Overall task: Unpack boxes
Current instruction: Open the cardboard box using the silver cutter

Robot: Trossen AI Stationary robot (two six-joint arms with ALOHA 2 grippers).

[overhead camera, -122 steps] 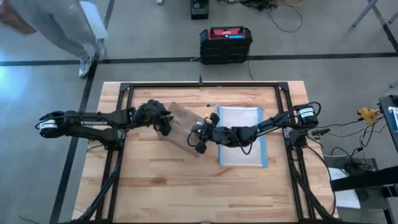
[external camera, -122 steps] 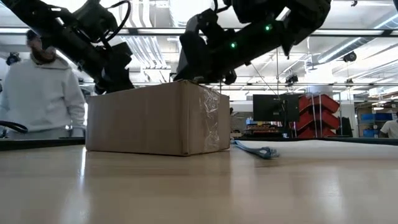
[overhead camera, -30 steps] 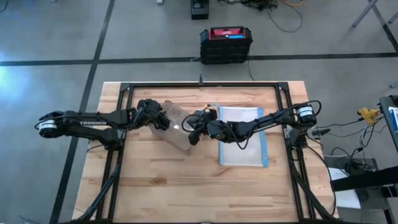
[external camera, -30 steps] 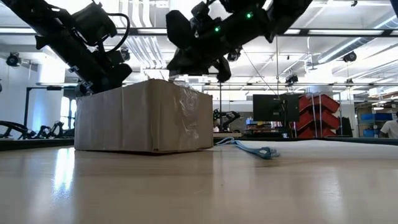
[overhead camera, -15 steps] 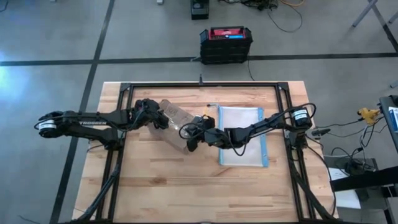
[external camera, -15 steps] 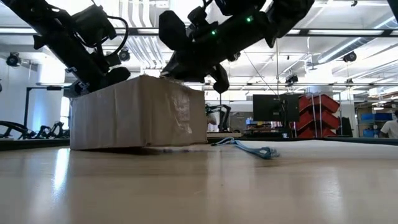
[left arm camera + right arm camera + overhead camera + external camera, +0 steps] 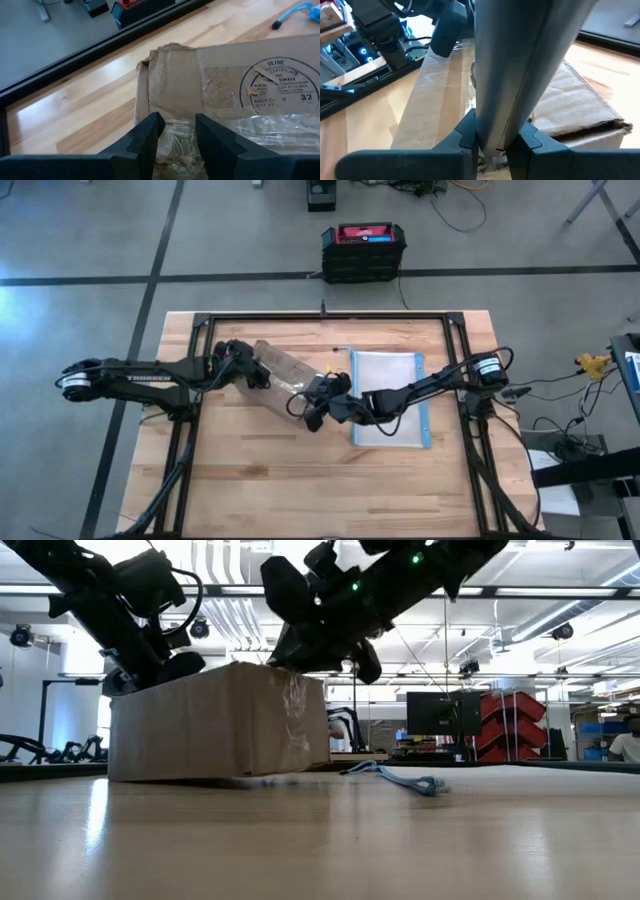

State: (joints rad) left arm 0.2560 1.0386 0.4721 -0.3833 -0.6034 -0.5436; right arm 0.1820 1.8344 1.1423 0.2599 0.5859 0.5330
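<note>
A brown cardboard box (image 7: 280, 375) with clear tape lies slantwise on the table's middle left. My left gripper (image 7: 179, 135) stands over the box's far-left end, fingers parted, crumpled clear tape showing between them. My right gripper (image 7: 492, 142) is above the box's near-right end (image 7: 305, 412), shut on a grey bar-shaped tool (image 7: 520, 60). In the low view both grippers sit at the box's top edges (image 7: 220, 725). My left gripper has its fingertips (image 7: 150, 132) down on the box's top at its far-left end (image 7: 170, 90), slanting down from the table's left. Whether they pinch the tape I cannot tell. My right gripper pinches the tool's lower end (image 7: 492, 130) between its two fingers. The tool rises steeply past the camera. Whether its tip touches the box's taped top is hidden by the fingers.
A flat clear pouch with a blue edge (image 7: 390, 400) lies right of the box, under the right arm. A black frame (image 7: 320, 318) borders the work area. A black-and-red case (image 7: 362, 248) stands on the floor beyond the far edge. Bare wood lies toward the near edge.
My right gripper has gone with the tool toward the table's near edge, along the box's top to its near-right end. The box has shifted a little toward the table's left under the two grippers.
</note>
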